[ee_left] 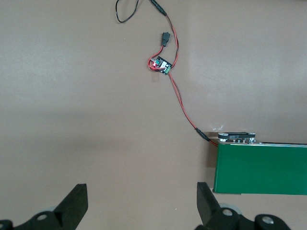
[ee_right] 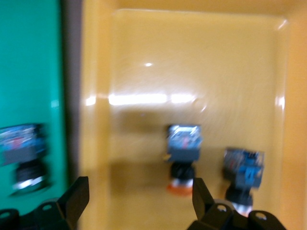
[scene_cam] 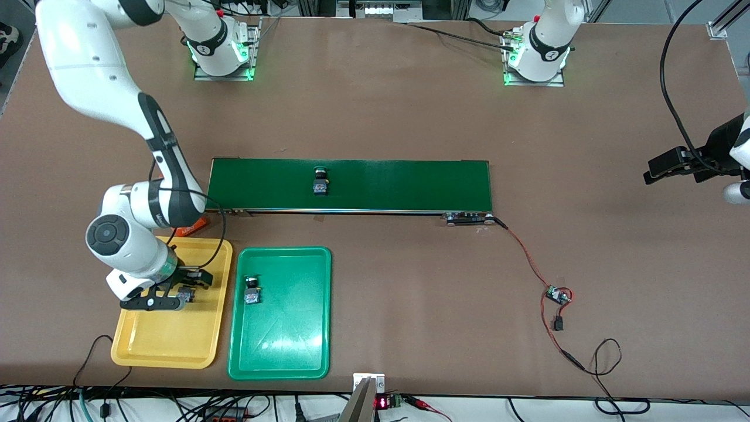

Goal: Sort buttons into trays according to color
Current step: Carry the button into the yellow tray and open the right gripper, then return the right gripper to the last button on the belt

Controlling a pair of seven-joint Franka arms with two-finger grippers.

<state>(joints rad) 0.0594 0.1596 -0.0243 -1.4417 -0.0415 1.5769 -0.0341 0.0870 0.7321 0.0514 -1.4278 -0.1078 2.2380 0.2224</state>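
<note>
My right gripper (scene_cam: 176, 290) (ee_right: 139, 196) hovers low over the yellow tray (scene_cam: 170, 340) (ee_right: 192, 57), open and holding nothing. Two yellow-orange-capped buttons (ee_right: 183, 146) (ee_right: 243, 170) lie in that tray just past its fingertips; the front view shows only one of them (scene_cam: 186, 295), beside the fingers. A button (scene_cam: 252, 289) (ee_right: 24, 153) lies in the green tray (scene_cam: 281, 340) (ee_right: 29, 57). Another button (scene_cam: 320, 180) rests on the dark-green conveyor belt (scene_cam: 398, 184). My left gripper (scene_cam: 653, 173) (ee_left: 141, 201) waits open over bare table at the left arm's end.
The two trays sit side by side, nearer the front camera than the belt. An orange object (scene_cam: 196, 224) peeks out beside the yellow tray under my right arm. A small circuit board (scene_cam: 556, 295) (ee_left: 160, 64) with red wires trails from the belt's end (ee_left: 261, 167).
</note>
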